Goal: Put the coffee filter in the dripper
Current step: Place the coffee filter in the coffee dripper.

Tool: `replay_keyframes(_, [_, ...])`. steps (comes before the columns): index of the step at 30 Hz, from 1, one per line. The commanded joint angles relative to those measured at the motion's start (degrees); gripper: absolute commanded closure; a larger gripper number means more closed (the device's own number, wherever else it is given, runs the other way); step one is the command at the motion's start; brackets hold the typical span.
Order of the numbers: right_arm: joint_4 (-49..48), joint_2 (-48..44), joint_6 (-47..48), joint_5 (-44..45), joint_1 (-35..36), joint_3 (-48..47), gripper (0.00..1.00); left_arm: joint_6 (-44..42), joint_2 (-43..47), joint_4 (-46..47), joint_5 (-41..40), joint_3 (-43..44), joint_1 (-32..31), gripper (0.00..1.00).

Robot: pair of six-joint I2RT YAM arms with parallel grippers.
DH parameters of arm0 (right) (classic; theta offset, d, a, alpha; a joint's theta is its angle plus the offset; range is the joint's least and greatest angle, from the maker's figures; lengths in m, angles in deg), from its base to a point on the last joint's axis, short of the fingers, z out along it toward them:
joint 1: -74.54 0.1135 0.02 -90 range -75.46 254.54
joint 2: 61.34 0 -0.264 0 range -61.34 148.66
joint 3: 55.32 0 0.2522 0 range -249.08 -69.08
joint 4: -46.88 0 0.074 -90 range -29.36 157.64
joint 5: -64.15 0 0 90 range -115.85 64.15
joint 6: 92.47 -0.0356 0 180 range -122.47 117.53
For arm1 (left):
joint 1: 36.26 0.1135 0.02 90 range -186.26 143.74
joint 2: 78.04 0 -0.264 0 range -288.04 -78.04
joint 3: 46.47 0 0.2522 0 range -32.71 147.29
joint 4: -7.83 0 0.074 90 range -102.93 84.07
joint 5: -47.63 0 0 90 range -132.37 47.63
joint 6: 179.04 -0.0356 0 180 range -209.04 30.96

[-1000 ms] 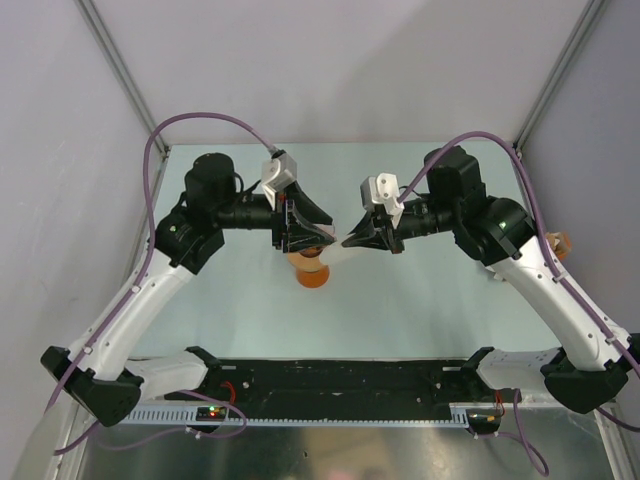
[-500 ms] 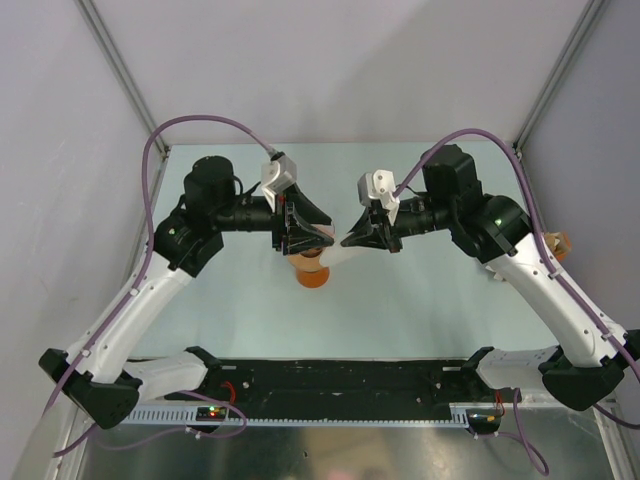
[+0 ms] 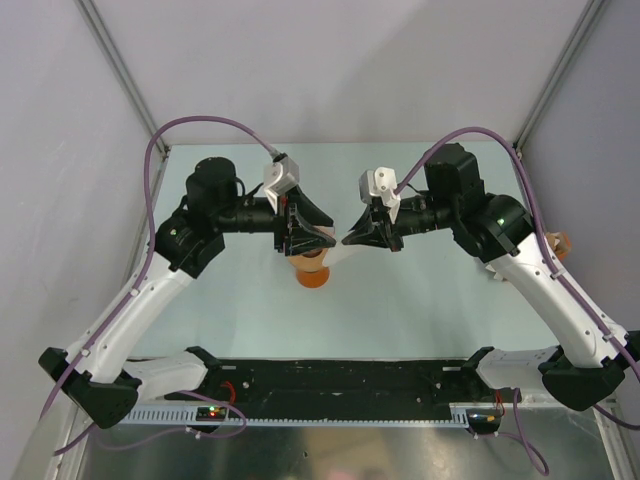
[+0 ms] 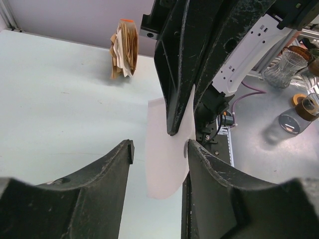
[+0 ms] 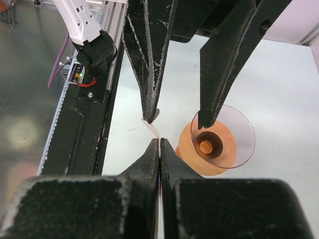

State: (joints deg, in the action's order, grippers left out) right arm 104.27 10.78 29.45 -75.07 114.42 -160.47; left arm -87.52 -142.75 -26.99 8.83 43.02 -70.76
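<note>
Right wrist view is showing us the right gripper (image 5: pixel 159 145) with its 2 fingers pressed fully together. They are pinching the coffee filter (image 5: pixel 151 127), which is appearing here only as a thin white edge poking out past the tips. From the left wrist camera we are seeing the flat of that paper: a white sheet spreading out below the right gripper's black tips.

We are finding the left gripper (image 4: pixel 160 145) facing it with its jaws standing about half apart and gripping nothing. The filter is sitting between its 2 fingers, close against the one on the right of that picture and clear of the other. Whether paper and finger are touching, we cannot tell.

We are seeing the dripper (image 5: pixel 219 142) standing upright on the pale table (image 5: pixel 279 99), mouth up, its orange base showing through the clear cone. It is lying just beside the filter's edge, and the tip of 1 left finger is hanging over its rim. The filter is not yet in it.

Further out, we are noticing a stack of coffee filters (image 4: pixel 125 47), tan and white, standing by the back wall, well apart from the grippers. Some glass jars (image 4: pixel 281 69) are sitting off the table on the metal surface.
</note>
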Motion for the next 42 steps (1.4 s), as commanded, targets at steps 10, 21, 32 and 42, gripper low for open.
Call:
replay_keyframes(10, [0.35,-0.36,-1.92,1.46,0.13,-2.95,1.00,-0.55,0.51,1.27,-0.28,0.09,-0.82,0.58])
replay_keyframes(21, [-0.77,-0.92,-2.25,-0.93,-0.25,-2.91,1.00,-1.26,-0.35,0.47,-0.46,0.11,-0.83,0.61])
replay_keyframes(32, [0.08,-0.89,-1.14,-0.87,-0.98,-2.91,1.00,-3.19,-0.43,-0.02,1.72,0.24,0.19,0.58])
replay_keyframes(42, [-1.28,-0.67,-1.56,-0.96,-1.36,-2.90,1.00,-2.90,-1.20,0.01,2.04,0.49,0.42,0.57])
